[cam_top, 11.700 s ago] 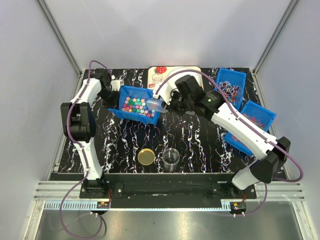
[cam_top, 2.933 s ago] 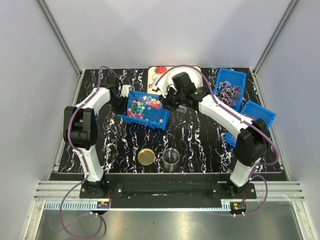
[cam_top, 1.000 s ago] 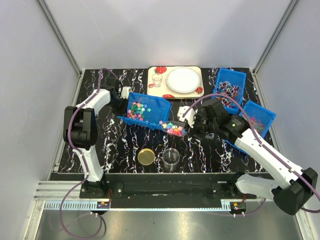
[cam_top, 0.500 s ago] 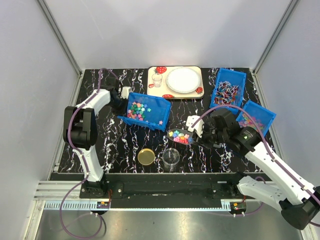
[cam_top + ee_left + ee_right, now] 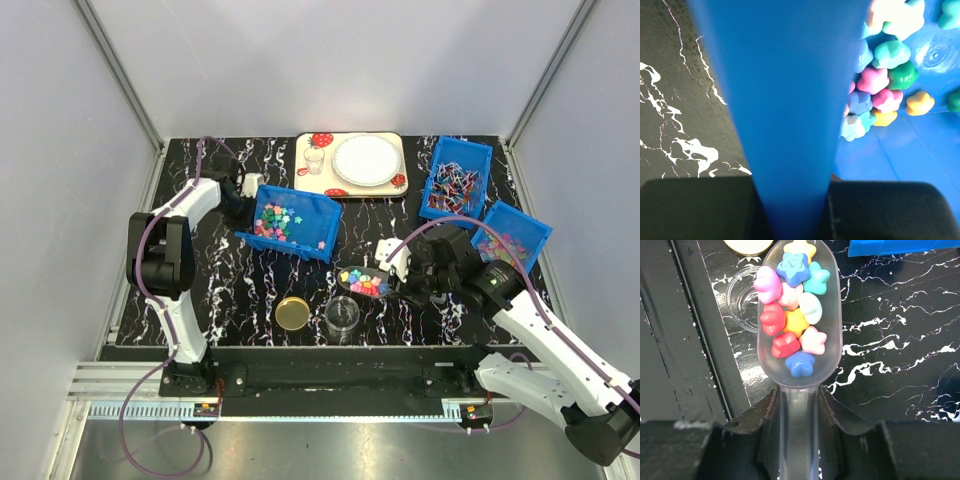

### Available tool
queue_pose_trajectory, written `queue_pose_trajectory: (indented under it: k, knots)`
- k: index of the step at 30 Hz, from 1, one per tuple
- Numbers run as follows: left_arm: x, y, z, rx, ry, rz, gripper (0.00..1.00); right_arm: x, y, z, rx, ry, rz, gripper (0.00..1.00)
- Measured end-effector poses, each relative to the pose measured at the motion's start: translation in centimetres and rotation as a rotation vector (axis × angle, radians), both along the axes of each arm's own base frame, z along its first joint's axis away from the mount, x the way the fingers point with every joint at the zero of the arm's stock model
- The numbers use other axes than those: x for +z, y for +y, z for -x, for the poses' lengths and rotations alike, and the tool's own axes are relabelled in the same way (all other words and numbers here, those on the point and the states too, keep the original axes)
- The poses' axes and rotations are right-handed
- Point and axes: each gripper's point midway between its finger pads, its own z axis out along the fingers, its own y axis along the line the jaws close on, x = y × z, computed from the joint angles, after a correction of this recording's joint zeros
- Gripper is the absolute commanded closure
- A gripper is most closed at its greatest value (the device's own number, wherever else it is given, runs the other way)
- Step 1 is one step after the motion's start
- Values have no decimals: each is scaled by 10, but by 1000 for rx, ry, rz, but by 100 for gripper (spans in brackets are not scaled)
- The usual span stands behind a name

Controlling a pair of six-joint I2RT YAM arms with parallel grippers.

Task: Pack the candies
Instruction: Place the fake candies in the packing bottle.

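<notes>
My right gripper (image 5: 799,427) is shut on the handle of a clear plastic scoop (image 5: 799,325) loaded with several star-shaped candies (image 5: 790,315). In the top view the scoop (image 5: 362,283) hangs just above and right of an open clear jar (image 5: 342,314). The jar's rim (image 5: 740,295) shows left of the scoop in the right wrist view. My left gripper (image 5: 243,190) is shut on the wall of the blue bin (image 5: 290,222), which sits flat on the table; its wall (image 5: 785,110) fills the left wrist view, with more candies (image 5: 880,85) inside.
A gold lid (image 5: 294,313) lies left of the jar. A tray with a white plate (image 5: 366,160) is at the back. Two other blue bins (image 5: 456,178) (image 5: 512,240) stand at the right, close behind my right arm.
My right gripper has carried the loaded scoop from the bin's front edge down toward the jar. The left arm and its bin have moved a little right and down.
</notes>
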Motion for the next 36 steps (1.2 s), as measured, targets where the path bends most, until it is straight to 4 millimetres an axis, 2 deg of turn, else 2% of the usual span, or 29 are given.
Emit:
queue_pose_trajectory:
  k: [27,36]
  knots:
    - [-1,0,0,0,2,0,100,-7,-6,7,2,27,24,100]
    - [-1,0,0,0,2,1,100,-21,-9,10,9,66,74,100]
